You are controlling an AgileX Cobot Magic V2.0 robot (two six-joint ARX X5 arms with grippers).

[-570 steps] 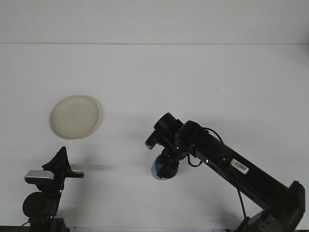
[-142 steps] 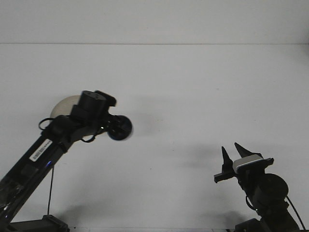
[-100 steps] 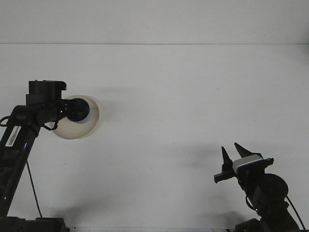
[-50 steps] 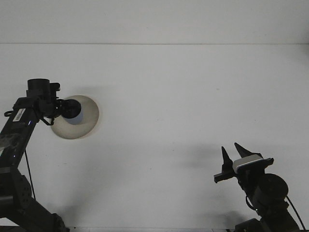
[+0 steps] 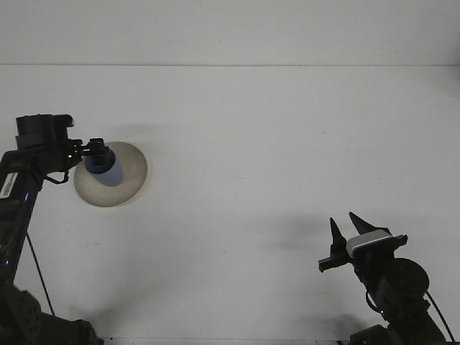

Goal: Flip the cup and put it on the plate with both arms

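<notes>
White table [image 5: 273,144] | far left: cream plate [image 5: 129,180], blue cup [image 5: 104,169] on it, pinched by left gripper [image 5: 95,154] | near right: right gripper [image 5: 345,228], fingers spread, empty | cup: likely light, rigid, smooth; grip at rim.

**One high front camera, looking forward and down**

A single view (no second one to overlap with) looks from above the robot's base, forward over the plain white desk [image 5: 273,144]. It stands far enough back to take in both black arms at the bottom corners and the desk's far edge against the pale wall [image 5: 230,32].
</notes>
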